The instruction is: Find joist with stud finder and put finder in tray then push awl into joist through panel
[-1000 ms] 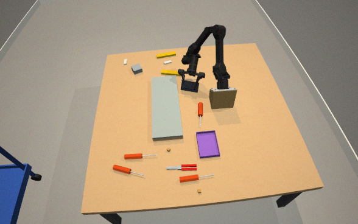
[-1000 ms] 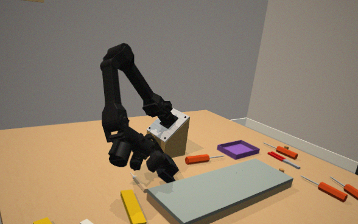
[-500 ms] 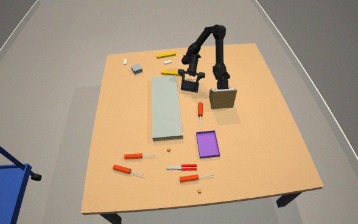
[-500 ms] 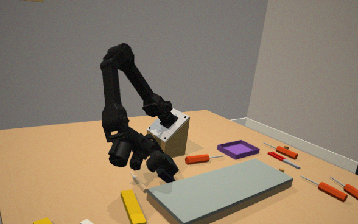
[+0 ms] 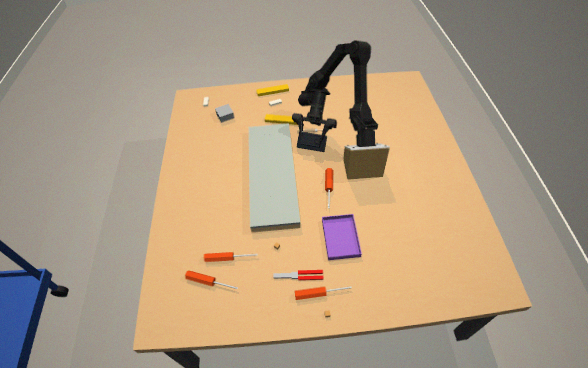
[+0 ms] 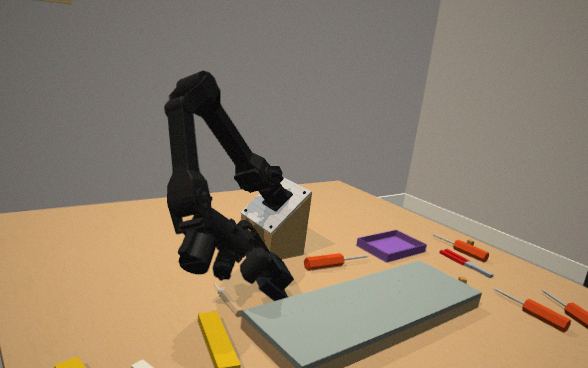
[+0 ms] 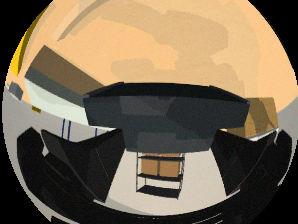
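My gripper (image 5: 313, 134) (image 7: 169, 131) is shut on the dark stud finder (image 5: 311, 142) (image 6: 273, 288) (image 7: 167, 112), whose wide end spans past both fingers. It hangs beside the far end of the grey-green floor panel (image 5: 273, 175) (image 6: 370, 310) (image 7: 55, 101), on the arm's base side. The purple tray (image 5: 341, 237) (image 6: 392, 245) is empty. A red-handled tool (image 5: 329, 180) (image 6: 325, 261) with a thin shaft lies between the arm's base and the panel. I cannot tell whether this one is the awl. The joist is hidden.
Three similar red-handled tools (image 5: 219, 257) (image 5: 200, 278) (image 5: 310, 293) and red pliers (image 5: 310, 272) lie toward the near edge. Yellow bars (image 5: 272, 90) (image 6: 218, 340), a grey block (image 5: 224, 113) and white pieces (image 5: 275, 102) lie at the far end. A thin pale-ended thing (image 6: 219, 288) lies near the gripper.
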You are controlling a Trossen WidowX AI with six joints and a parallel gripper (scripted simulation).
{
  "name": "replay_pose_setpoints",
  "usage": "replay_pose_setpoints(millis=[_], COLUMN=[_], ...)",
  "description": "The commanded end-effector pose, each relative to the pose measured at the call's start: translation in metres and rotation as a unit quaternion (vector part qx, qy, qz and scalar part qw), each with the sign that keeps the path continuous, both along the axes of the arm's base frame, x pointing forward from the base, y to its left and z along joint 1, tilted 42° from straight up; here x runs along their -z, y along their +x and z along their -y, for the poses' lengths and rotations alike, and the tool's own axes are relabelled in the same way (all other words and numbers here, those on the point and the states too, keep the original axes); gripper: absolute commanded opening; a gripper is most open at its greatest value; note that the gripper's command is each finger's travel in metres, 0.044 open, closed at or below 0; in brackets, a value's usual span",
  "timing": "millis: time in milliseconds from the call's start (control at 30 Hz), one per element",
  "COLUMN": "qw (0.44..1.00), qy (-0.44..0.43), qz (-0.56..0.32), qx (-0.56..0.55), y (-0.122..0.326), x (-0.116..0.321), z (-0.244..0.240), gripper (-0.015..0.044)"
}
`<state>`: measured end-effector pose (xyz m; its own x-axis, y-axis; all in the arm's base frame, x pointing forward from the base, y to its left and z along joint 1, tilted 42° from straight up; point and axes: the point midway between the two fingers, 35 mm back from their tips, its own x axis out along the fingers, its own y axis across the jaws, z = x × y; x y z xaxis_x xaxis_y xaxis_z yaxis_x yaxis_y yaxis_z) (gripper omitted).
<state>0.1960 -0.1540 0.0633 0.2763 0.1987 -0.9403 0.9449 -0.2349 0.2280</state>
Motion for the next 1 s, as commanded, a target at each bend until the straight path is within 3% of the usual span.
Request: replay_pose_setpoints(millis=[0, 967], qw=[1.000, 1.000], qy=[-0.006, -0.006], qz=[-0.003, -0.003], qx=[0.001, 0.001], y=[-0.0006, -0.0014], x=[0.0009, -0.0004], z=[0.0032, 0.0057], gripper=[0.0378, 0.0378])
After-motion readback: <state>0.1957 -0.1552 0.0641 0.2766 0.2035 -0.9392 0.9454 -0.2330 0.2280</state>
